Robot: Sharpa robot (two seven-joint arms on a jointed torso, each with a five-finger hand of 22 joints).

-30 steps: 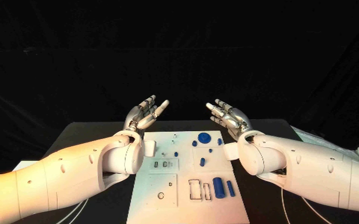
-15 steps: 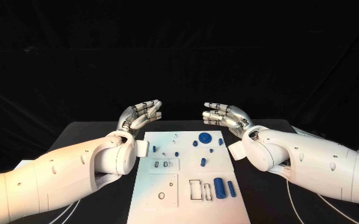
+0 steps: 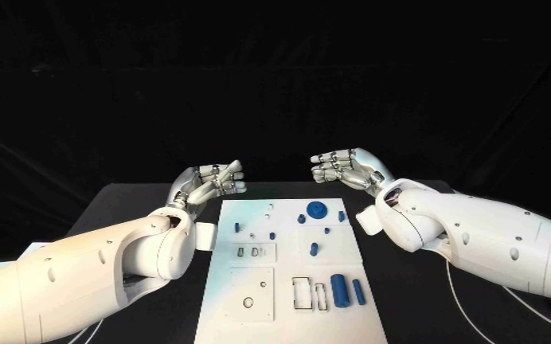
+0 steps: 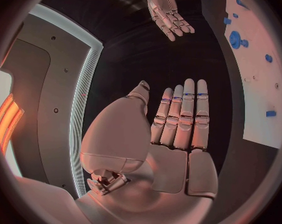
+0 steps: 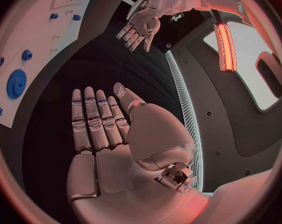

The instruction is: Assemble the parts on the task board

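Observation:
The white task board lies in the middle of the black table. Small blue parts lie on it: a round disc near the far end, a thick cylinder and a thinner one at the near right. My left hand hovers past the board's far left corner, fingers straight and holding nothing. My right hand hovers past the far right corner, also holding nothing. The left wrist view shows my left hand flat, the right hand and the board. The right wrist view shows my right hand flat.
Several more small blue pieces dot the board's far half, and outlined slots sit at its near end. Black table surface lies on both sides of the board. My left hand and the board appear in the right wrist view.
Both hands have turned from fingers pointing up and away to fingers pointing inward toward each other. Both forearms have swung outward from the board.

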